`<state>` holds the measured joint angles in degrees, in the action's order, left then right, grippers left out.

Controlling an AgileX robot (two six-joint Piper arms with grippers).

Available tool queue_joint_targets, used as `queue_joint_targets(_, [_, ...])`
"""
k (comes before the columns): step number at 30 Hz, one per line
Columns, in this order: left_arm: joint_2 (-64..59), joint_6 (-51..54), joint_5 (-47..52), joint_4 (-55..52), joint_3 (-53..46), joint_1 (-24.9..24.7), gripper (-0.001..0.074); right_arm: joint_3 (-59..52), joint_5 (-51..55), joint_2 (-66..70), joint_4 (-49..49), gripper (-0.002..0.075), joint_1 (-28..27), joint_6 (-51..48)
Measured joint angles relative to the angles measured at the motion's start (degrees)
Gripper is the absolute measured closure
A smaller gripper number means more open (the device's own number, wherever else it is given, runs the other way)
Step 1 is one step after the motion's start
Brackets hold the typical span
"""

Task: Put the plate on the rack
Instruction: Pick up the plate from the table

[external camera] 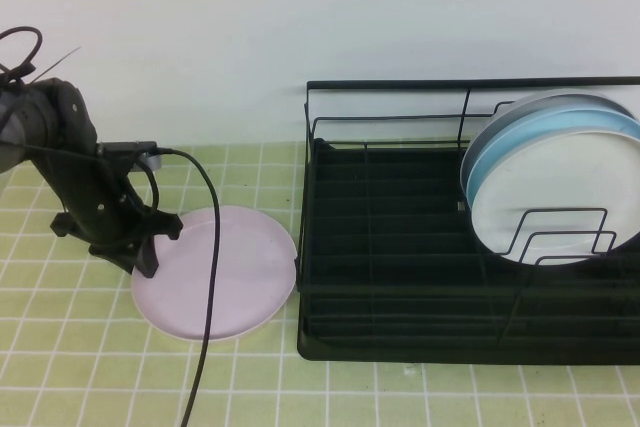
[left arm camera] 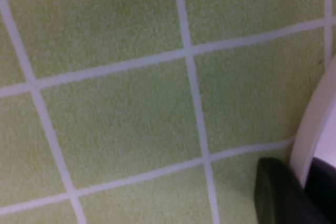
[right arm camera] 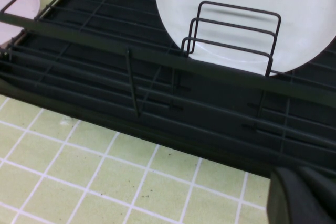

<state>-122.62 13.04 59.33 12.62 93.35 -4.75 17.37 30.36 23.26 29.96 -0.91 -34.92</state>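
Observation:
The pale pink plate (external camera: pixel 225 272) lies flat on the green tiled table, left of the black wire rack (external camera: pixel 450 352). My left gripper (external camera: pixel 145 265) is down at the plate's left rim. In the left wrist view the rim (left arm camera: pixel 315 124) sits between the two dark fingers (left arm camera: pixel 278 195), with the gripper (left arm camera: pixel 304 174) shut on it. My right gripper (right arm camera: pixel 304 187) is out of the high view. In the right wrist view it is shut and empty, above the table just in front of the rack (right arm camera: pixel 157 103). A bit of the pink plate (right arm camera: pixel 21 3) shows beyond the rack.
A white plate (external camera: pixel 560 197) and a light blue plate (external camera: pixel 540 122) behind it stand upright in the rack's right dividers. The white plate also shows in the right wrist view (right arm camera: pixel 236 14). A black cable (external camera: pixel 210 277) hangs across the pink plate. A white wall stands behind.

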Motion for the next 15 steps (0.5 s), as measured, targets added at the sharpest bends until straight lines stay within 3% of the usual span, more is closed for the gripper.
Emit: queue_joint_targets(15, [8.32,-2.55,-4.79,-11.23,0.00,0.00,0.0734,0.00,0.00,0.00,0.00,0.0729,0.00,0.00])
